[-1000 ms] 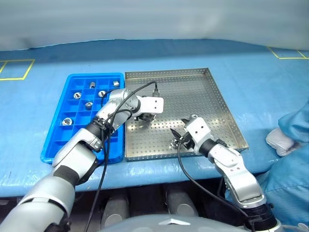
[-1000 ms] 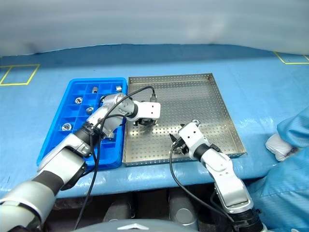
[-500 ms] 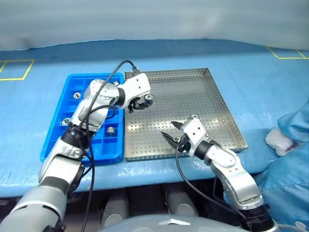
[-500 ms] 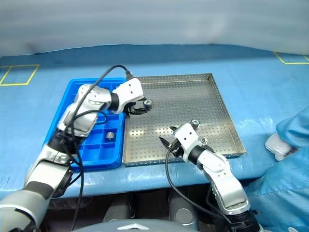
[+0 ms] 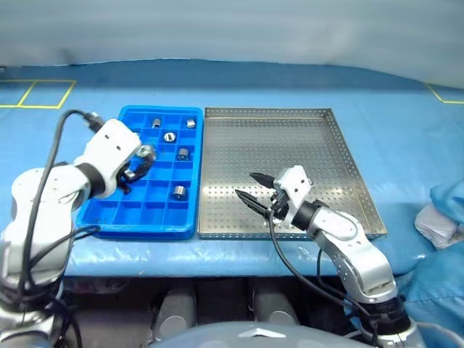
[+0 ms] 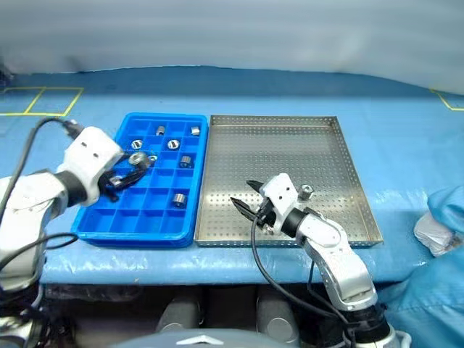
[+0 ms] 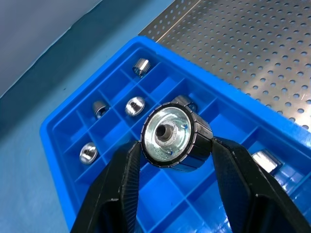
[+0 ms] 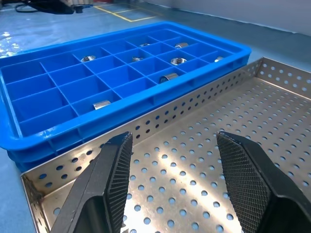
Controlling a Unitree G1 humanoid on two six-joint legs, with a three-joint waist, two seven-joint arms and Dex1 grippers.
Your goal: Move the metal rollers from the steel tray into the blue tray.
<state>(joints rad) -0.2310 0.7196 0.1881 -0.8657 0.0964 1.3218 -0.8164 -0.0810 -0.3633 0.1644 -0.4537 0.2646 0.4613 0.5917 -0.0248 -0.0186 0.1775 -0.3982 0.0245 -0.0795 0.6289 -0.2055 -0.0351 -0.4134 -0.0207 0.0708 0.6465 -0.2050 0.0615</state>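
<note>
Blue surface [image 5: 304, 87] carries the blue tray [image 5: 110, 217] on the left and the steel tray [image 5: 275, 138] touching it on the right, long sides together.

Left gripper [image 7: 172, 145] hangs over the left half of the blue tray, above the compartments. Left wrist view: the jaws are partly open and clamped on one metal roller [image 7: 171, 137], bright end face with dark centre hole turned toward the camera, a finger pressed on each side. In the head views the same roller shows as a small bright disc [image 5: 146, 152] at the fingertips, clear of the tray floor.

Right gripper [image 5: 254, 194] sits low over the near-left part of the steel tray, pointing left toward the blue tray. Right wrist view: the jaws stand apart with bare perforated floor between the fingers [image 8: 245, 170]; nothing held.

Rollers already in the blue tray, head view: four loose ones, at [image 5: 156, 122], [image 5: 190, 123], [image 5: 169, 136], [image 5: 183, 153], all in the far rows, plus one [image 5: 177, 191] nearer, right of centre. The right wrist view shows several of these lying in separate compartments; one [image 8: 102, 104] lies on its side.

A light blue sleeve with a white glove [image 5: 438, 221] is at the right edge, off the trays.
</note>
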